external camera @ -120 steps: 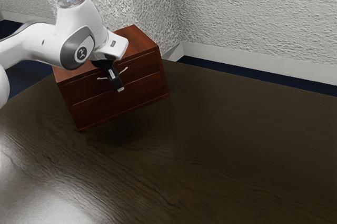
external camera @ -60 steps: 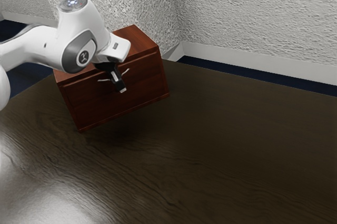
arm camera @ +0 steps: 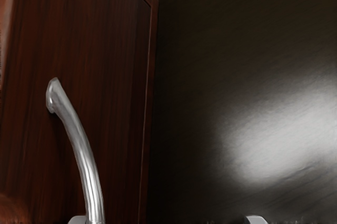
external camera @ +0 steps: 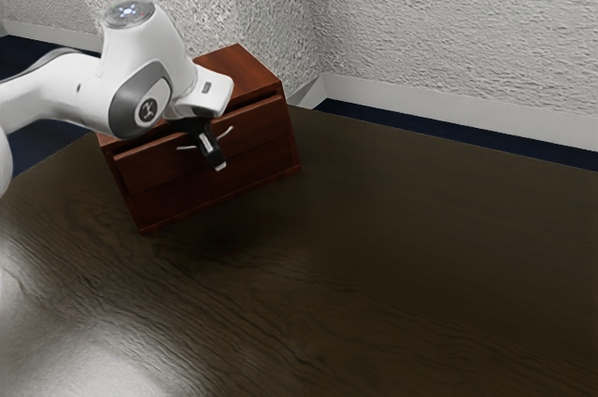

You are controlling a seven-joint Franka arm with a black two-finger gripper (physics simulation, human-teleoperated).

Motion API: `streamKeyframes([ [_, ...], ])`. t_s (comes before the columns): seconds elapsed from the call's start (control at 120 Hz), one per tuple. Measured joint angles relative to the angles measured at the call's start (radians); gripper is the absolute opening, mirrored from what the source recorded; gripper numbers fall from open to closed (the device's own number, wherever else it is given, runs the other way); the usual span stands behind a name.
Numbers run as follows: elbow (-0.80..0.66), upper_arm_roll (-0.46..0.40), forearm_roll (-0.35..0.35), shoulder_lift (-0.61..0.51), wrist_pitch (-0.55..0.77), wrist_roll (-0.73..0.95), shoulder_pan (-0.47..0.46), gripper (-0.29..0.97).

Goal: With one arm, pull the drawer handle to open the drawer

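Drawer handle (arm camera: 79, 150): a slim, curved metal bar, fixed at its ends to the front of the upper drawer (external camera: 252, 121). It is judged rigid, smooth and somewhat slippery, so it is better hooked from behind or pinched at mid-span than taken near an end post. The drawer belongs to a dark red wooden cabinet (external camera: 224, 187) with 2 drawer fronts. Its front appears to stand slightly proud of the cabinet face, so the opening is judged barely begun. The wood should be stiff and moderately heavy, and the small cabinet could slide if the pull is jerked.

The tool (external camera: 213, 152) sits at the handle's middle. In the wrist view its 2 fingertips (arm camera: 255, 218) stand well apart and the bar lies beside 1 of them, so the tool reads as spread, not clamped.

The cabinet rests on a dark wooden surface (external camera: 392, 257), near a corner of the textured wall (external camera: 448, 14).
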Motion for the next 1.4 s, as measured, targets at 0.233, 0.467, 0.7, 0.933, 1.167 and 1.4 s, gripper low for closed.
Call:
streamKeyframes([
  [0.233, -0.042, 0.000, -0.004, -0.029, 0.019, -0.021, -0.009, 0.33],
  [0.467, -0.085, 0.000, -0.013, -0.066, 0.036, -0.043, -0.017, 0.32],
  [0.7, -0.130, 0.000, -0.027, -0.096, 0.057, -0.063, -0.029, 0.33],
  [0.933, -0.157, -0.001, -0.031, -0.111, 0.072, -0.085, -0.040, 0.36],
  [1.167, -0.192, -0.001, -0.042, -0.147, 0.079, -0.107, -0.052, 0.32],
  [1.4, -0.250, -0.003, -0.073, -0.190, 0.098, -0.129, -0.059, 0.34],
])
